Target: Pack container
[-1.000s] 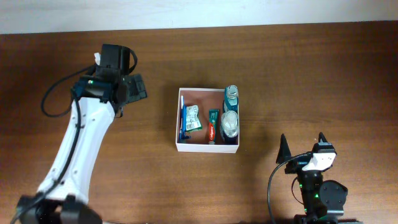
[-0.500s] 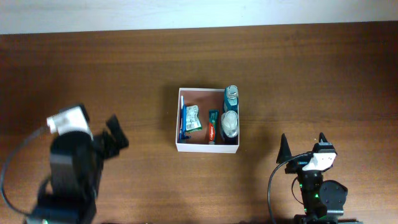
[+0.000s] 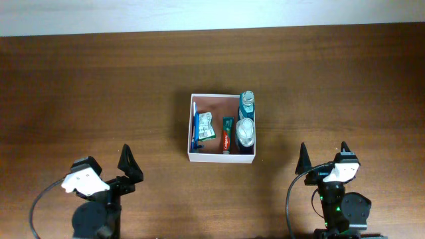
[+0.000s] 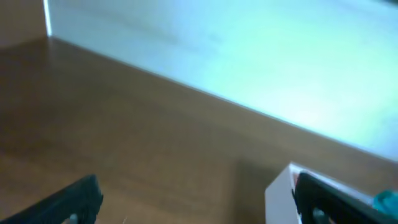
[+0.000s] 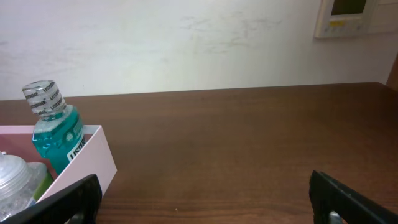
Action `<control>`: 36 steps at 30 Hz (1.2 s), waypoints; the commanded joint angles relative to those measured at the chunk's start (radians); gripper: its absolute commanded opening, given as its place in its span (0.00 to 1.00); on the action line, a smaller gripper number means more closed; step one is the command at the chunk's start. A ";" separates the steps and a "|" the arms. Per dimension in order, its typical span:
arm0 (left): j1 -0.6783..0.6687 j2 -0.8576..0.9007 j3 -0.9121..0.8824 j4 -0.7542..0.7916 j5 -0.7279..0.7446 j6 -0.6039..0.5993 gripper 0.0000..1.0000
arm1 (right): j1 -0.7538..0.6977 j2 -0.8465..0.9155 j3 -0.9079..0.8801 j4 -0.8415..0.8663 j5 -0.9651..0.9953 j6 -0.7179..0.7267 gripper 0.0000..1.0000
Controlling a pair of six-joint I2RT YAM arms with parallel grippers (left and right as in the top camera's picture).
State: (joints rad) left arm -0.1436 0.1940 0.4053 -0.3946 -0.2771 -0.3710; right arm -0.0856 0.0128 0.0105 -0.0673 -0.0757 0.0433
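On the brown wooden table point(image 3: 319, 79), my left gripper point(image 4: 199, 205) has pulled back empty, jaws wide like my right gripper point(image 5: 202, 199), leaving the central container point(image 3: 219, 158) full of toiletries point(image 3: 246, 133), seemingly packed.

Brown wood table point(image 3: 332, 86) carries container point(image 3: 221, 157).

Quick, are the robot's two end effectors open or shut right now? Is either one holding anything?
Left end effector: open, holding nothing.
Right end effector: open, holding nothing.
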 commanded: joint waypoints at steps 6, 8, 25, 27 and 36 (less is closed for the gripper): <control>0.001 -0.051 -0.195 0.299 0.071 0.033 0.99 | -0.007 -0.010 -0.005 -0.005 0.005 -0.010 0.98; 0.001 -0.056 -0.230 0.361 0.102 0.074 0.99 | -0.007 -0.010 -0.005 -0.005 0.005 -0.010 0.98; 0.038 -0.155 -0.370 0.393 0.187 0.320 0.99 | -0.007 -0.010 -0.005 -0.005 0.005 -0.010 0.98; 0.038 -0.167 -0.377 0.372 0.183 0.325 0.99 | -0.007 -0.009 -0.005 -0.005 0.005 -0.010 0.99; 0.062 -0.189 -0.391 0.317 0.184 0.417 1.00 | -0.007 -0.010 -0.005 -0.005 0.005 -0.010 0.98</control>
State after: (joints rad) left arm -0.0906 0.0162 0.0242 -0.0700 -0.1040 -0.0227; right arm -0.0856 0.0128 0.0105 -0.0673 -0.0757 0.0429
